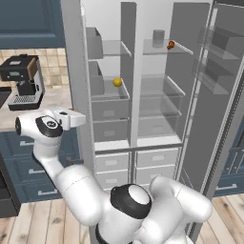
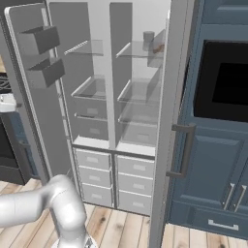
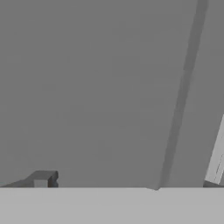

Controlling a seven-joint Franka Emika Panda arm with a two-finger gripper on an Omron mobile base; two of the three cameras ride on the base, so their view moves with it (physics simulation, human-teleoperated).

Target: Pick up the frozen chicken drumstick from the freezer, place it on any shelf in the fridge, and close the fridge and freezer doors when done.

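A white robot hand [image 1: 71,118] presses against the outside of the open freezer door [image 1: 71,71] at left, fingers spread wide and empty. Right of it, the freezer [image 1: 110,90] holds a yellow ball [image 1: 117,82]. Further right, the frozen chicken drumstick [image 1: 170,45] already sits on the fridge's [image 1: 159,95] top shelf beside a grey cylinder [image 1: 158,38]. A glancing push could slip off the door, leaving it ajar

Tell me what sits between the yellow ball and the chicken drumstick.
In the left base view, the vertical grey divider separates the yellow ball from the chicken drumstick; a grey cylinder stands beside the drumstick.
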